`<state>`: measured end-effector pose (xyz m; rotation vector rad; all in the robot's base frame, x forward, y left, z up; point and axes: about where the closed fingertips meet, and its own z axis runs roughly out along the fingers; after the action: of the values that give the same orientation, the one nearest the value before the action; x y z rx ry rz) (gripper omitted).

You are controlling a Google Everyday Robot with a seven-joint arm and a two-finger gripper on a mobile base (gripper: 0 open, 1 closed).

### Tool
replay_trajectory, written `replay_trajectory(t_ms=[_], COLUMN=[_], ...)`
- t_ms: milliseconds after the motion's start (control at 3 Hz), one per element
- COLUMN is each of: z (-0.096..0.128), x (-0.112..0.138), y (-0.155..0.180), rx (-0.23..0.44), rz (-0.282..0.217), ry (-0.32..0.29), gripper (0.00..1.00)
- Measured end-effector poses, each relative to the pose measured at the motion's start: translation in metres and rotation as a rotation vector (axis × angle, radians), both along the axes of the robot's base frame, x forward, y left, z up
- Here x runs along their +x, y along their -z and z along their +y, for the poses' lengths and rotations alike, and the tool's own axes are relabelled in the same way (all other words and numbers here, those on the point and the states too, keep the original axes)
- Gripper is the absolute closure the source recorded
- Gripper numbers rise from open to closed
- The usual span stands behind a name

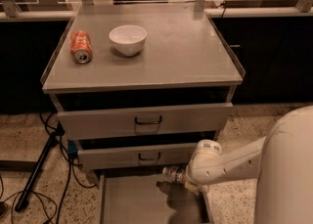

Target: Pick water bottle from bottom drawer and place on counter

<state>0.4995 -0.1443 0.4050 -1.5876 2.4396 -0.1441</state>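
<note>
Camera view: end effector (170,181) over drawer (131,202)

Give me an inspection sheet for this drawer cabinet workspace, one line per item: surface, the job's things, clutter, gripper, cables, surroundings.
Surface: counter, flat grey top, carrying two items on its left half.
Job's things: water bottle at the gripper, above the open bottom drawer; not yet on the counter.
Clutter: orange soda can lying on its side; white bowl upright to its right, not touching it.
Grippers: gripper low over the right part of the bottom drawer, by the bottle.
Cables: black cables on the floor left of the cabinet, next to a slanted black pole.
Surroundings: two drawer fronts with black handles; speckled floor; dark cabinets behind.
</note>
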Motion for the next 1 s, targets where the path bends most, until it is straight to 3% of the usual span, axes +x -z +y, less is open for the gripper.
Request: replay_trajectory(t_ms=[333, 667, 1000], z=[0.006, 0.008, -0.003], x=[0.003, 0.013, 0.024], y=[0.009, -0.001, -0.026], rx=[0.017, 0.038, 0.055], rz=[0.016, 0.000, -0.047], ry=[-0.003, -0.011, -0.003], gripper=[1.00, 1.00, 1.00])
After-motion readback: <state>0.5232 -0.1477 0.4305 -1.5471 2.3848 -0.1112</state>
